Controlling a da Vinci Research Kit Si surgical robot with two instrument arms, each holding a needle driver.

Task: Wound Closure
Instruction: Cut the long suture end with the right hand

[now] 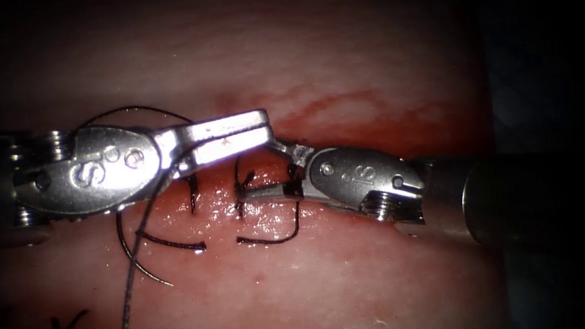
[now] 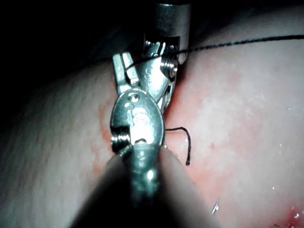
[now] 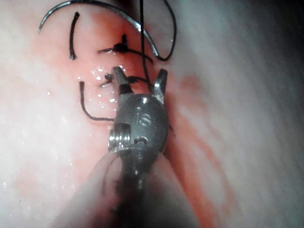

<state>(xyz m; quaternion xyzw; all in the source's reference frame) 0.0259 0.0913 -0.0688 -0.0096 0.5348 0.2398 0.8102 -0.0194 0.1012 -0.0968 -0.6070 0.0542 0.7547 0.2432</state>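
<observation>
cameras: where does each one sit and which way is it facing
Endoscope view: above and in front of the tissue; left tool and right tool meet over the cut.
Left wrist view: near the left arm's wrist, along its shaft at its own tool, thread crossing.
Right wrist view: same on the right arm, its tool open.
Shared: the knots' cut thread ends.

R end effector (image 3: 139,78) jaws apart, thread (image 3: 143,42) between, needle (image 3: 95,12) on tissue (image 3: 237,95)

Glossy wet tissue (image 1: 331,281), polished metal left pincer (image 1: 266,126), matt dark braided thread (image 1: 129,299).
</observation>
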